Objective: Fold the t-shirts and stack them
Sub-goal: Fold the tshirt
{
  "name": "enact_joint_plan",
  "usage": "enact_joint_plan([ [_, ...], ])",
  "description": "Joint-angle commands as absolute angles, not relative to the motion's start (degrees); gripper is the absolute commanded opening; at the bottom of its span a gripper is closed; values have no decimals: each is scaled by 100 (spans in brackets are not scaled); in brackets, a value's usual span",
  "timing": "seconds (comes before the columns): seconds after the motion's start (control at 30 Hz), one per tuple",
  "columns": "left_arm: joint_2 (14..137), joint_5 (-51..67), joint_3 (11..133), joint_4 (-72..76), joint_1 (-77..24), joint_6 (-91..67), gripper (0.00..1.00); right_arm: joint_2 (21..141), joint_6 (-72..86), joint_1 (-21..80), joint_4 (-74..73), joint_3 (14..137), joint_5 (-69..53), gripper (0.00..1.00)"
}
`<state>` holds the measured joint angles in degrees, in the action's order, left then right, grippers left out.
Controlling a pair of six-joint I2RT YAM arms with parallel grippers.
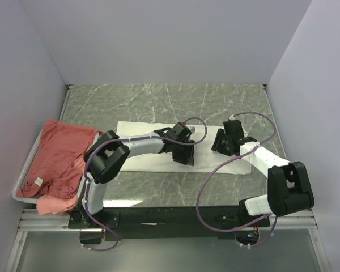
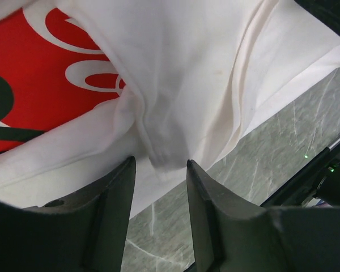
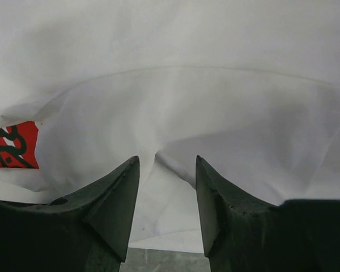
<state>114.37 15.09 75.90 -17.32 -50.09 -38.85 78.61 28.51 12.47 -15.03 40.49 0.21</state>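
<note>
The white t-shirt (image 1: 137,128) lies spread on the marble table, its red print (image 2: 39,73) facing up. My left gripper (image 1: 184,154) is low over the shirt's middle near its front edge. In the left wrist view the left gripper (image 2: 158,162) is open, with a raised fold of white cloth (image 2: 156,141) reaching between the fingertips. My right gripper (image 1: 224,144) is over the shirt's right part. In the right wrist view the right gripper (image 3: 167,158) is open over a crease in the shirt (image 3: 187,56). Salmon-pink t-shirts (image 1: 59,153) lie heaped at the left.
A white wire basket (image 1: 26,173) at the table's left edge holds the pink shirts, which spill over its front. The green marble table (image 1: 170,102) is walled by white panels behind and on both sides. Purple cables loop off both arms.
</note>
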Motion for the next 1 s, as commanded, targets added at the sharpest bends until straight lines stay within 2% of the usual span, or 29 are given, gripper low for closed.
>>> enact_joint_plan([
  [0.0, 11505, 1538, 7805, -1600, -5071, -3981, 46, 7796, 2927, 1318, -1327, 4043, 88, 50],
  [0.1, 11522, 1556, 7849, -1635, -5080, -3990, 43, 7813, 2953, 1327, -1380, 4034, 123, 37],
  [0.13, 11505, 1547, 7849, -1643, -5080, -3999, 40, 7822, 2971, 1327, -1406, 4034, 140, 28],
  [0.23, 11461, 1538, 7840, -1652, -5080, -4008, 35, 7744, 3015, 1327, -1494, 4008, 211, 13],
  [0.3, 11443, 1547, 7831, -1652, -5080, -4008, 33, 7630, 3058, 1327, -1581, 3982, 229, 7],
  [0.43, 11391, 1547, 7822, -1661, -5071, -4034, 21, 7357, 3120, 1327, -1766, 3964, 281, 2],
  [0.63, 11145, 1538, 7778, -1722, -5080, -4078, 6, 6725, 3269, 1327, -2030, 3780, 308, 1],
  [0.83, 10917, 1617, 7638, -1776, -5071, -4201, 1, 6127, 3419, 1327, -2276, 3498, 387, 0],
  [0.97, 10741, 1713, 7480, -1714, -5062, -4315, 1, 5758, 3515, 1327, -2373, 3279, 395, 0],
])
